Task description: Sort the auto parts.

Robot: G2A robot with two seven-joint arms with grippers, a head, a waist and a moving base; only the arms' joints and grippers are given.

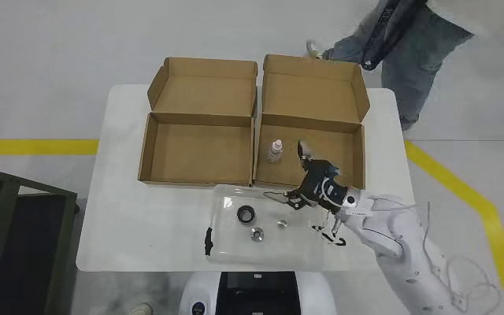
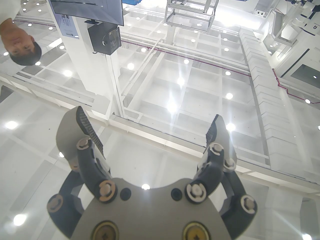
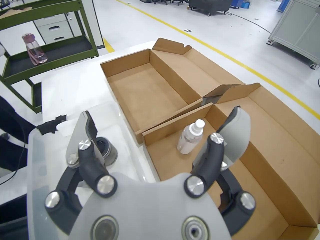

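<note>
A clear plastic tray (image 1: 228, 246) at the table's front holds a black ring part (image 1: 247, 213), a round metal part (image 1: 257, 233) and a small metal piece (image 1: 281, 222). Behind it stand two open cardboard boxes: the left box (image 1: 197, 153) is bare inside, and the right box (image 1: 346, 146) holds a small white bottle (image 1: 275, 150). My right gripper (image 1: 296, 175) hangs open over the seam between tray and right box, holding nothing. In the right wrist view it (image 3: 162, 123) frames the bottle (image 3: 190, 137), with the black ring (image 3: 106, 148) by one finger. My left gripper (image 2: 150, 123) is open, pointing at the ceiling.
A white table (image 1: 118, 197) carries everything. A dark green cart (image 3: 47, 13) with a pink drinking bottle (image 3: 33, 49) stands beside the table's left end. Black tape (image 3: 51, 124) marks the tray's left edge. A person stands on the floor beyond the right box.
</note>
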